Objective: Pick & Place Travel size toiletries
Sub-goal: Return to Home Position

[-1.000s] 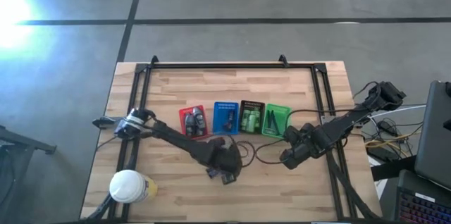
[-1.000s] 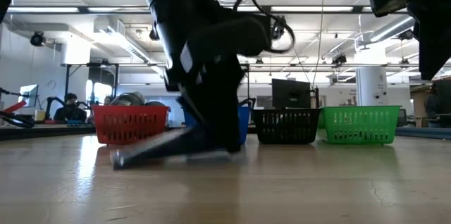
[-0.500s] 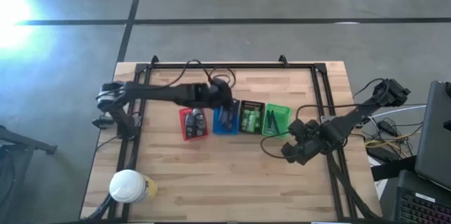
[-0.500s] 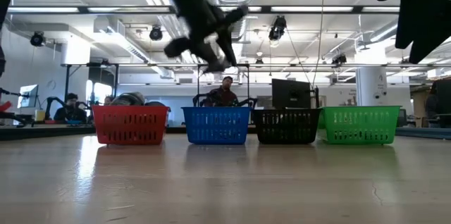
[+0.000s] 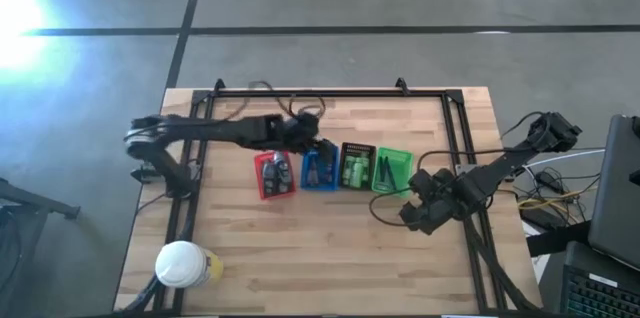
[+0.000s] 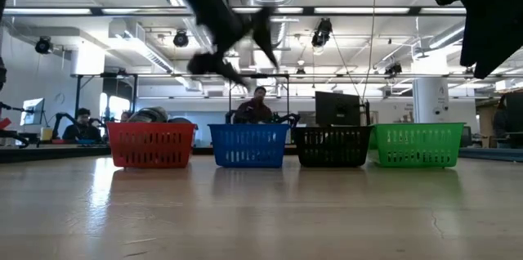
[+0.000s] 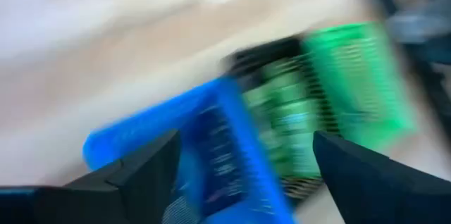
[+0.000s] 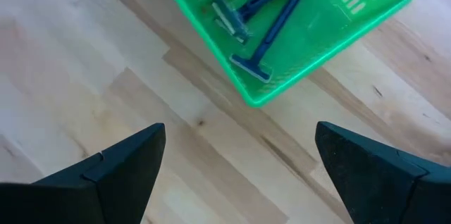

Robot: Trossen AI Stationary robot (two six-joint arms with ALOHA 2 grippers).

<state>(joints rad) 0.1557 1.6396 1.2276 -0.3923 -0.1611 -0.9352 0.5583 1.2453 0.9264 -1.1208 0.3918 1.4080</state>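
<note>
Toiletries [image 5: 356, 170] sit sorted in bins [image 6: 331, 147] mid-surface, directly below your left gripper [image 7: 245, 139]: fingers wide, empty, over blue bin [image 6: 249, 145]. Right gripper [image 8: 239, 129] wide, empty, beside green bin [image 8: 331, 23]. Lift clear before retracting.

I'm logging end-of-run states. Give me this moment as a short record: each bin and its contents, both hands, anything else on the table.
layout: four bins in one row
red bin: dark grey items
blue bin: contents unclear
black bin: green bottles
green bin: razors
left hand: open, empty, raised near the blue bin
right hand: open, empty, above bare table beside the green bin
elsewhere: white-topped yellow container, left side, apart from the bins
</note>
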